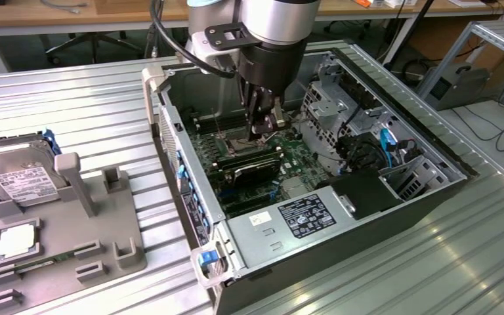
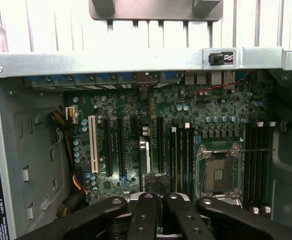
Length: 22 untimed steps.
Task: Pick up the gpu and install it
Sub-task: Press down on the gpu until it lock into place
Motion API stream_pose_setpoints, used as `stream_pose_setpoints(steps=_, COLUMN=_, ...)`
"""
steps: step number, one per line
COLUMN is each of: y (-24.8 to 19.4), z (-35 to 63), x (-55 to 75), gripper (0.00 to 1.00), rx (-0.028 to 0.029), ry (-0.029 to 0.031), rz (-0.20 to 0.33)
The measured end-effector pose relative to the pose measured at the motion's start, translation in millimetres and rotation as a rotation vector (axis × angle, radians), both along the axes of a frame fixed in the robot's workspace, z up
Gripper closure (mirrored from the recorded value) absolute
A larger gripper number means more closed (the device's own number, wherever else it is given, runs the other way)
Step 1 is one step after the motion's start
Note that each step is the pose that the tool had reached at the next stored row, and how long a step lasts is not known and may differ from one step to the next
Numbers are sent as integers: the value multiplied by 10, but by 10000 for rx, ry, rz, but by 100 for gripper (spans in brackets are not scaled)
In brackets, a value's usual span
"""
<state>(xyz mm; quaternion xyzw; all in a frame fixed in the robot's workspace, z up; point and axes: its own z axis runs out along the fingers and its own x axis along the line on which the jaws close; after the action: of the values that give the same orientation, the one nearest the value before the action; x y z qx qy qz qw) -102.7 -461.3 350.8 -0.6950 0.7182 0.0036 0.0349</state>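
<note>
We are seeing the black gripper empty above the thin, stiff, light black gpu card, lying flat on the green motherboard mid-case; its edge seems safest, away from fragile components.

The exterior view is looking down obliquely on my open computer case; my wrist camera is facing its motherboard closely.

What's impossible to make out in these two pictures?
- Exterior view: whether the flat black gpu card is fully seated in its slot. The shut gripper covers neither end.
- Exterior view: the print on the silver hard drive with the white label is too small to read.
- Wrist view: the gripper's base is cut off by the picture edge.
</note>
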Motion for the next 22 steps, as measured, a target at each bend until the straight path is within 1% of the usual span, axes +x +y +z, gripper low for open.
stream_pose_setpoints(steps=1, y=0, z=0, x=0, gripper=87, rx=0, ry=0, rz=0)
stream_pose_setpoints(steps=2, y=0, z=0, x=0, gripper=89, rx=0, ry=-1, rz=0)
stream_pose_setpoints(steps=8, y=0, z=0, x=0, gripper=89, rx=0, ry=0, rz=0)
stream_pose_setpoints(steps=10, y=3, z=-4, x=0, gripper=89, rx=-17, ry=0, rz=1)
stream_pose_setpoints(steps=12, y=20, z=-54, x=0, gripper=89, rx=-18, ry=-1, rz=-3)
stream_pose_setpoints(steps=14, y=26, z=-96, x=0, gripper=89, rx=-19, ry=0, rz=-10)
stream_pose_setpoints(steps=21, y=40, z=-250, x=0, gripper=89, rx=-19, ry=0, rz=-64)
stream_pose_setpoints(steps=22, y=43, z=-290, x=0, gripper=89, rx=-18, ry=0, rz=-79)
